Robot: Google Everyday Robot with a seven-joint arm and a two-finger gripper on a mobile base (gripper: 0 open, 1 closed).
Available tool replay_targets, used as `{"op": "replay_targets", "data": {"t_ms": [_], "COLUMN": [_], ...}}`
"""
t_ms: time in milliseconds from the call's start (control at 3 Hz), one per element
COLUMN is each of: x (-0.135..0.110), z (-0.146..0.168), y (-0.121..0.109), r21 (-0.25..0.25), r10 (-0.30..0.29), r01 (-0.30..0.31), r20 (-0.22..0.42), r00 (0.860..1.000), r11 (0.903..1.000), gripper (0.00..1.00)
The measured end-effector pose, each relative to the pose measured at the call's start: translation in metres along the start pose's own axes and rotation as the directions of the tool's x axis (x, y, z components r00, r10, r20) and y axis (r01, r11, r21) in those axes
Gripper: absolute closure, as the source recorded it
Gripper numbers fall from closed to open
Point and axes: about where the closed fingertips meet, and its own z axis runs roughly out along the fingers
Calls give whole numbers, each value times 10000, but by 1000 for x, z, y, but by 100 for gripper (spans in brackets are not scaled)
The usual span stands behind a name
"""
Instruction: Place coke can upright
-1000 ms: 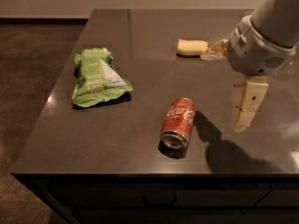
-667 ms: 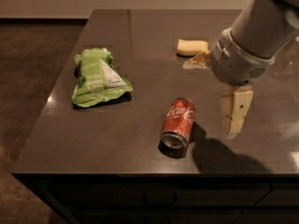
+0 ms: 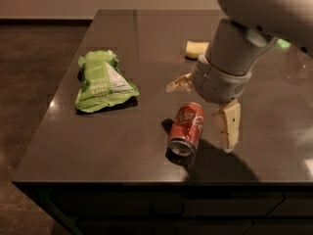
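The coke can [image 3: 187,128] is red with white script and lies on its side on the dark table [image 3: 122,151], its silver end facing the front edge. My gripper [image 3: 201,112] hangs over the can from the right, open. One cream finger [image 3: 228,126] is just right of the can. The other finger [image 3: 180,84] is behind the can's far end. The can lies between them, and neither finger holds it.
A green snack bag [image 3: 103,81] lies flat on the left of the table. A pale yellow sponge [image 3: 195,48] sits at the back, partly hidden by my arm. The table's front edge is close below the can.
My arm has moved left and nearer to the can, bringing the open gripper from the can's right side to over it. The can, bag and sponge have not moved.
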Motion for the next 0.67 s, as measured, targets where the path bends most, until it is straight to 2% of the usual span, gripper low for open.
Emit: {"op": "replay_targets", "data": {"t_ms": [333, 667], "x": [-2, 0], "z": [14, 20], "y": [-3, -6], "r21": [-637, -1072], "r10": [-963, -1639], "r01": [965, 1653], "r20": [62, 218], "r00": [9953, 9862], "r11": [9933, 9804], "gripper": [0, 0]}}
